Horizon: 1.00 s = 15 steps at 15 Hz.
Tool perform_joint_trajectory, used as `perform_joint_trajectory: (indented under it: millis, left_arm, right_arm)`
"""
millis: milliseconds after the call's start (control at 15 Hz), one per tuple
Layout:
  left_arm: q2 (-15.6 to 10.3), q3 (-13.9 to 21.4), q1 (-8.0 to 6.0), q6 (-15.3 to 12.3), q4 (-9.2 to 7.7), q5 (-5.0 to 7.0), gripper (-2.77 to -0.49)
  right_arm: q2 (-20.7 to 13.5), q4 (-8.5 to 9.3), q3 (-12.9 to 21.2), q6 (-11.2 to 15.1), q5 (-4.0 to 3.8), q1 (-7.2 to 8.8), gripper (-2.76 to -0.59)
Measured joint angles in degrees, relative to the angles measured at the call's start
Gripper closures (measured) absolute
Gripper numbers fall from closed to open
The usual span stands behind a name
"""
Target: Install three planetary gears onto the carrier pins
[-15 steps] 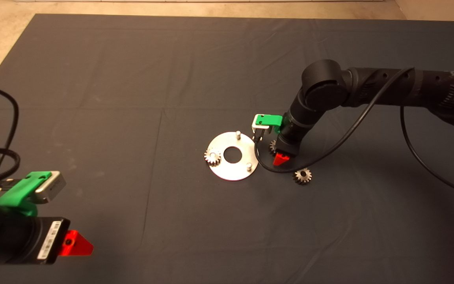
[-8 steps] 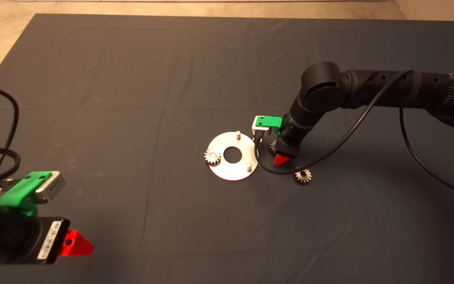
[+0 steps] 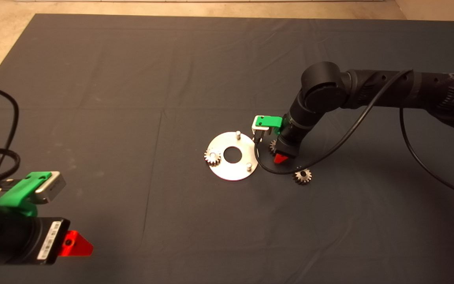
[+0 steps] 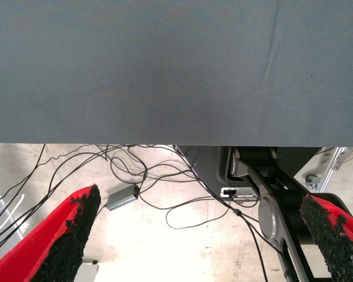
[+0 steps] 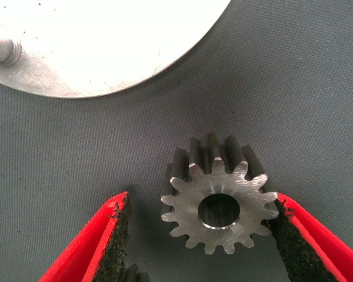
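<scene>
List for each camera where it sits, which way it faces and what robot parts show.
Head: overhead, facing down at the mat; both arms, left pincer parked low.
Left wrist: on the waiting arm, facing the mat's edge and floor cables; open fingers.
Right wrist: facing down at a planetary gear between open fingers.
Shared: gear, disc.

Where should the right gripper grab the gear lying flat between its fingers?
Come straight down on the gear and pinch its toothed rim on opposite sides. It lies flat with the hole up, and the right gripper already straddles it with open jaws.
</scene>
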Motion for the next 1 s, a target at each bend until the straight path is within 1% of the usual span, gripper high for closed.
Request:
perform_joint_trajectory:
  millis: [133,400,533,733,800,933,1000]
  left_arm:
    - [0.01,0.00,-0.01,0.43,-0.02,0.00,-2.46]
    - [0.10,0.00,0.01,0.80,-0.11,0.00,-2.46]
    - [0.11,0.00,0.00,0.87,-0.20,0.01,-2.46]
    - [0.10,0.00,-0.01,0.89,-0.20,0.00,-2.46]
    - [0.11,0.00,-0.01,0.89,-0.20,0.00,-2.46]
    - [0.10,0.00,-0.01,0.91,-0.22,0.00,-2.46]
    - [0.11,0.00,0.00,0.91,-0.22,0.00,-2.46]
  right_arm:
    - [0.00,-0.11,0.00,-0.02,-0.02,-0.01,-1.52]
    - [0.74,-1.06,0.00,0.00,-0.18,0.00,-1.51]
    - [0.77,-1.28,0.00,0.02,-0.20,-0.01,-1.38]
    - [0.77,-1.42,0.00,0.00,-0.20,-0.01,-1.35]
    - [0.77,-1.63,0.00,0.00,-0.22,-0.01,-1.27]
    - [0.77,-2.35,0.00,0.00,-0.28,-0.41,-1.25]
    - [0.77,-2.40,0.00,-0.02,-0.30,-0.44,-1.25]
